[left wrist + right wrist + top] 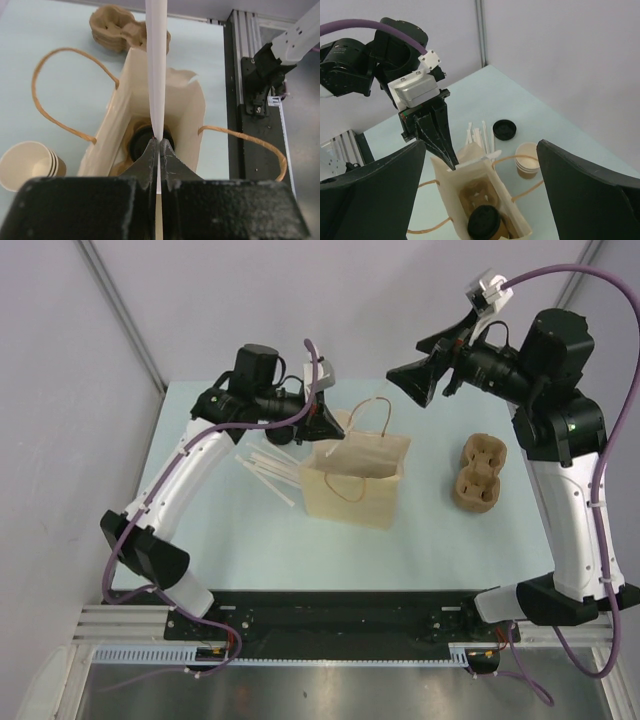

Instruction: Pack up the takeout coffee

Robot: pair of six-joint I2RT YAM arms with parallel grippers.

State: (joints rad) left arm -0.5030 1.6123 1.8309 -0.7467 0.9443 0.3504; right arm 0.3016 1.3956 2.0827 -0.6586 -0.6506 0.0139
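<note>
The left end effector (158, 142) is clenched on a white straw (156, 65) held over the open paper bag (187, 107), probably to add it beside the takeout coffee (484, 222) that sits inside. The right end effector (412, 382) hangs released above the bag. Its wrist view shows the cup's black lid whole, while the left wrist view half hides the lid behind its own fingers.

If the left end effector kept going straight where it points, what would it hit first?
Probably the takeout coffee, lid up inside the open paper bag just beyond the left end effector, which grips a white straw. Depth is unclear; it might brush the bag's rim first.
</note>
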